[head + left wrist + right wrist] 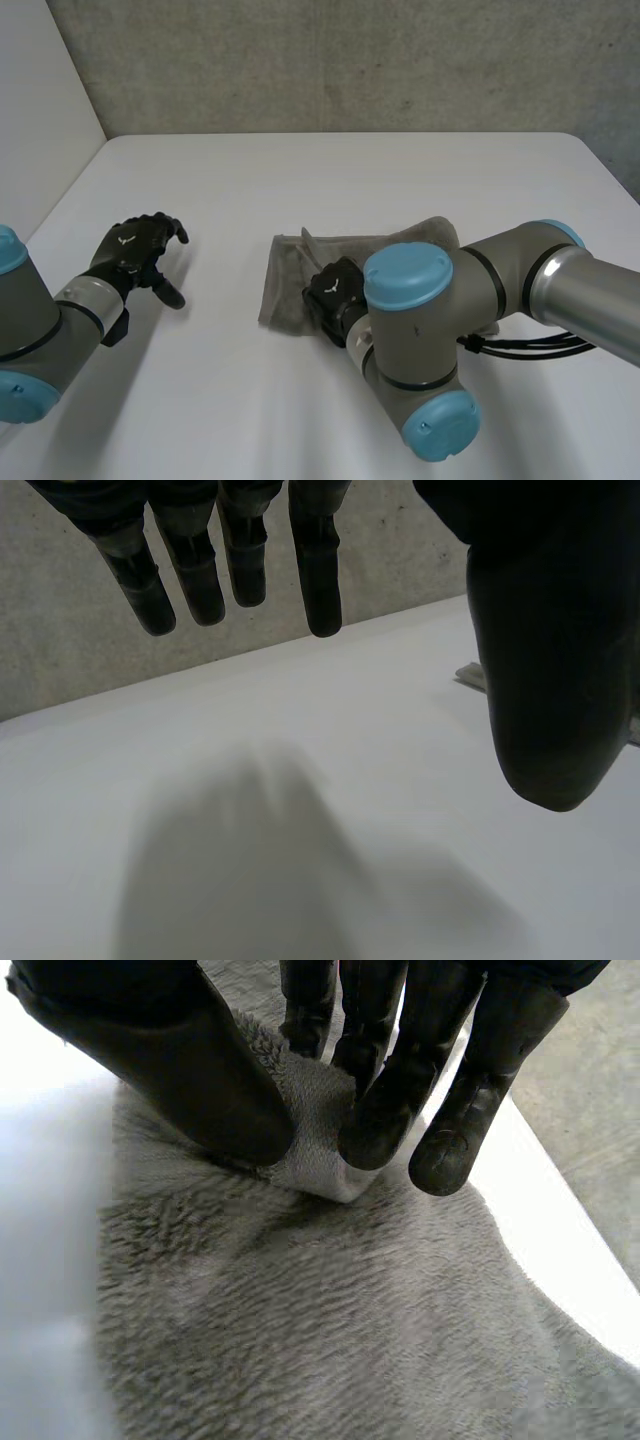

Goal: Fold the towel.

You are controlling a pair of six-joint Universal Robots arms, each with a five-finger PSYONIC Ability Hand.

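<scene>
A grey fluffy towel (292,272) lies rumpled on the white table (330,180), partly hidden behind my right arm. My right hand (334,290) rests on the towel's near part. In the right wrist view its thumb (190,1070) and fingers (400,1080) pinch a raised fold of the towel (310,1150) between them. My left hand (140,250) hovers over bare table well to the left of the towel, fingers (240,560) spread and relaxed, holding nothing. A corner of the towel (472,676) peeks out beside its thumb (545,670).
A concrete wall (350,60) rises behind the table's far edge. A pale wall (40,100) stands at the left. Bare tabletop stretches in front of and to the left of the towel.
</scene>
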